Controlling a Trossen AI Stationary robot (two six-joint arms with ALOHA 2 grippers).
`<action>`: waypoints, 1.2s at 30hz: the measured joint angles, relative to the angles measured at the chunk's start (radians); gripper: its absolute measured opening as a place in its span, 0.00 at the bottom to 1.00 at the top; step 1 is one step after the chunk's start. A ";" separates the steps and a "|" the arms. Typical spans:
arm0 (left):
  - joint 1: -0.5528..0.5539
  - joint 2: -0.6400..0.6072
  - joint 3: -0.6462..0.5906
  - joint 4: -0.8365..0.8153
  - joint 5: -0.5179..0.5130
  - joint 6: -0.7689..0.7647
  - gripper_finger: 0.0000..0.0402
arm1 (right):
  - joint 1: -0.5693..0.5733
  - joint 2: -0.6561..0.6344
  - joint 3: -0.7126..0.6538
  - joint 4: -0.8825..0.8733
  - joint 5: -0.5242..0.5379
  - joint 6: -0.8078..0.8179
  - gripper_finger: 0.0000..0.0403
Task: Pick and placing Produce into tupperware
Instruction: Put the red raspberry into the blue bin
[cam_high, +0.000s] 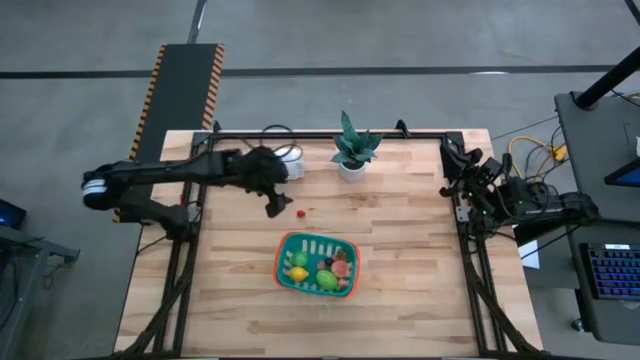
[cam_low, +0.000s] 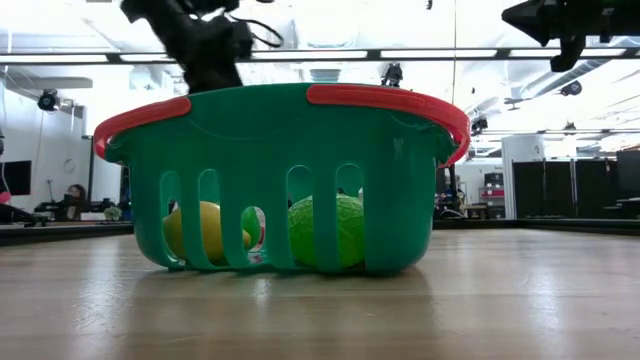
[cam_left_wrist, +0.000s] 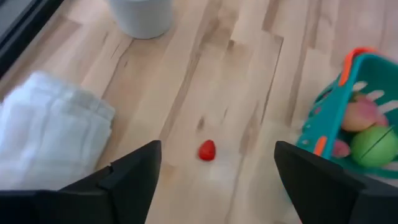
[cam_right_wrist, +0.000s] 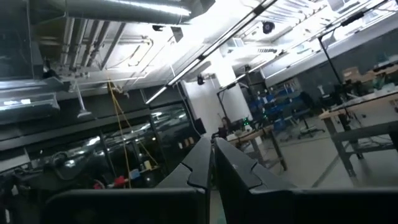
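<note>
Nearest the front edge of the worktop (cam_high: 400, 320) sits the tupperware (cam_high: 287, 245), teal with an orange-red rim, already holding several pieces of produce: a yellow piece (cam_low: 205, 230) and a green one (cam_low: 330, 230) show through its slots in the low view. Just behind it, alone on bare wood, lies one small red piece (cam_left_wrist: 207, 150), apparently the last item still outside. The left tool (cam_high: 277, 205) hangs just beside and above that piece, its fingers (cam_left_wrist: 124, 180) spread wide and empty, with the red piece framed between them, a stance that looks set for a descent and grasp. Farther back are a folded white cloth (cam_left_wrist: 50, 134) and a potted plant (cam_high: 352, 148). The right tool (cam_high: 462, 175) waits clenched at the far right edge, holding nothing.
</note>
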 joint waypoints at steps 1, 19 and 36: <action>0.000 0.027 0.024 -0.011 0.000 0.024 0.74 | 0.000 0.000 0.000 -0.003 0.000 0.000 0.03; -0.001 0.413 0.129 -0.032 0.022 0.121 0.75 | 0.000 -0.002 0.000 -0.014 -0.004 0.065 0.03; -0.023 0.418 0.129 -0.031 0.052 0.543 0.75 | 0.000 -0.002 0.000 -0.014 -0.008 0.068 0.03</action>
